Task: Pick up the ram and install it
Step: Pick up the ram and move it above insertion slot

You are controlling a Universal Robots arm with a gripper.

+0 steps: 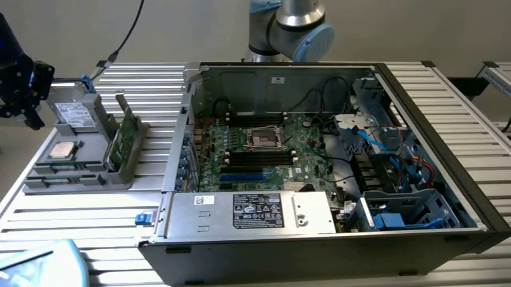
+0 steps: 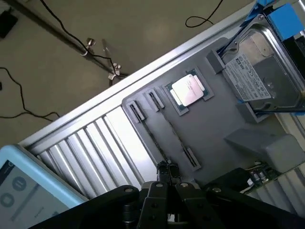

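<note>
Exterior view: ram [image 1: 119,142] in tray [image 1: 80,181]

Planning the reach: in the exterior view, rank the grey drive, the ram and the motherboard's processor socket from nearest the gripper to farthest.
From the gripper:
1. grey drive, at the tray's back end.
2. ram, standing along the tray's front edge.
3. processor socket, inside the case, toward the exterior view's right.

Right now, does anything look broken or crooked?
Nothing stands out. The ram stands on edge in its grey holder, the processor chip lies flat in the same holder, and the computer case sits open, nothing spilled.
</note>
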